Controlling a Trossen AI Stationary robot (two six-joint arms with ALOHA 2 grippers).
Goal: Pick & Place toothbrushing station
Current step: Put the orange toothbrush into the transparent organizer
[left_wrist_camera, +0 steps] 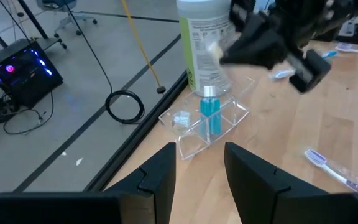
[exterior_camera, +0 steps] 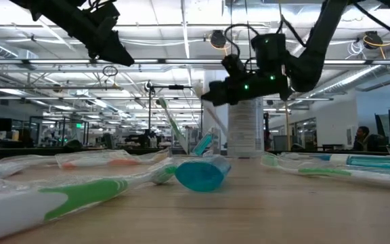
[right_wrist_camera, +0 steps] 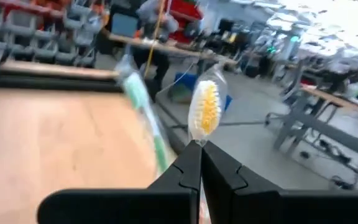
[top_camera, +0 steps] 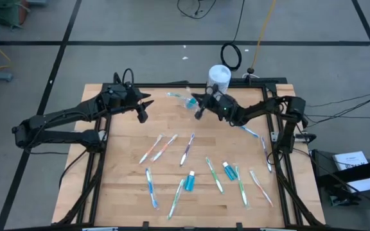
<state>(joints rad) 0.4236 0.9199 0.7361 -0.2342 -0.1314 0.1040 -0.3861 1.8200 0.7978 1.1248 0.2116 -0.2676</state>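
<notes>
Nearest me, slim pastel toothbrushes in clear wrappers [top_camera: 214, 174] and two small blue tubes [top_camera: 189, 181] lie scattered across the light wooden table [top_camera: 124, 186]. Farther back, I see the left gripper [left_wrist_camera: 197, 177] hovering with fingers apart and empty, facing the clear plastic holder [left_wrist_camera: 211, 121]. The right gripper [right_wrist_camera: 199, 163] is clamped together on a yellow-bristled wrapped toothbrush [right_wrist_camera: 205, 109], raised beside that holder near the tall white cylindrical canister [top_camera: 219, 76].
</notes>
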